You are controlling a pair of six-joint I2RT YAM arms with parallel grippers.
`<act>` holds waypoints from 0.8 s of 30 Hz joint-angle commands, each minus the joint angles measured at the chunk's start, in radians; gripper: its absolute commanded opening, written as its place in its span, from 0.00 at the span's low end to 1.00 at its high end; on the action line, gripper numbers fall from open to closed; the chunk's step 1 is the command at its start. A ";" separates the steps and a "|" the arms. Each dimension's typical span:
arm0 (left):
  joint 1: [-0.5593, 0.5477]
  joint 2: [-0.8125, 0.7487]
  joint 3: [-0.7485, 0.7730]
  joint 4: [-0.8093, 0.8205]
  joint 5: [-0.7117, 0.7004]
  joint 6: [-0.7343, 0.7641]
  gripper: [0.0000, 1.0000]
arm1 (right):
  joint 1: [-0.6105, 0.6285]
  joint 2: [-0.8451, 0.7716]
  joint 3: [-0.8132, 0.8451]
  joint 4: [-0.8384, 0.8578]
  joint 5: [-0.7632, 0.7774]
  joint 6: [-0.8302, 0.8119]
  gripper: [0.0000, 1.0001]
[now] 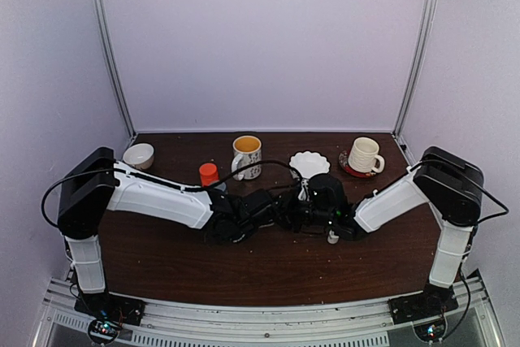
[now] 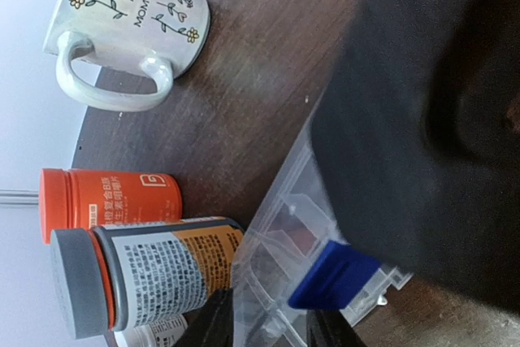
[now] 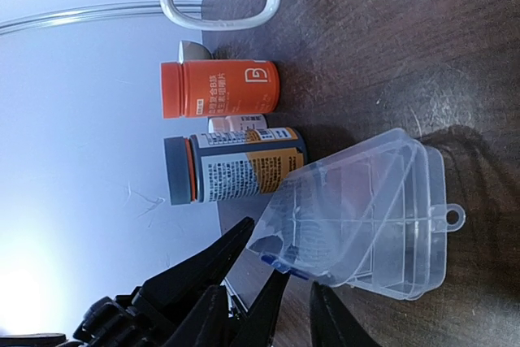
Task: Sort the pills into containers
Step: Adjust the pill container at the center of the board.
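two arms, the left arm [image 1: 162,198] and the right arm [image 1: 390,201], meet nose to nose at the middle of the worktop [image 1: 268,270], and their wrists cover whatever lies between them. behind them, from nine o'clock round to three, stand a small bowl [image 1: 139,154], an orange bottle [image 1: 209,173], a flowered mug [image 1: 246,156], a white dish [image 1: 309,163] and a white mug [image 1: 364,155]. all are set well back, which i judge leaves the middle free for working.

from the left wrist, the clear box [image 2: 280,253] sits at five o'clock with a blue piece [image 2: 333,275] on its edge. the left end effector [image 2: 272,332] has a finger either side of that edge at six o'clock. whether it is clenched on the box i cannot tell. a grey-capped bottle [image 2: 138,278] stands just beside the box at seven o'clock.

from the right wrist, the lid [image 3: 341,201] is tilted up off the compartments [image 3: 390,249], probably so they can be reached. the right end effector [image 3: 299,314] is released: its fingers are parted, with bare wood between them and the tips just short of the box's near corner. a black shape at seven o'clock reaches the lid's edge, likely the other arm propping it. the pills cannot be made out in any view.
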 commanded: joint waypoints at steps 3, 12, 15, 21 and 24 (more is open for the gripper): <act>0.026 0.011 0.033 0.005 0.016 0.010 0.36 | -0.013 -0.008 0.040 0.006 -0.003 -0.022 0.41; 0.064 0.048 0.081 -0.042 0.080 0.025 0.37 | -0.028 0.016 0.072 -0.003 0.000 -0.032 0.45; 0.073 0.063 0.098 -0.054 0.097 0.032 0.37 | -0.035 0.014 0.074 -0.006 0.001 -0.036 0.46; 0.084 0.070 0.116 -0.066 0.121 0.033 0.37 | -0.040 -0.026 0.043 -0.038 0.018 -0.071 0.43; 0.089 0.069 0.120 -0.066 0.123 0.033 0.37 | -0.041 -0.050 0.009 -0.041 0.030 -0.083 0.33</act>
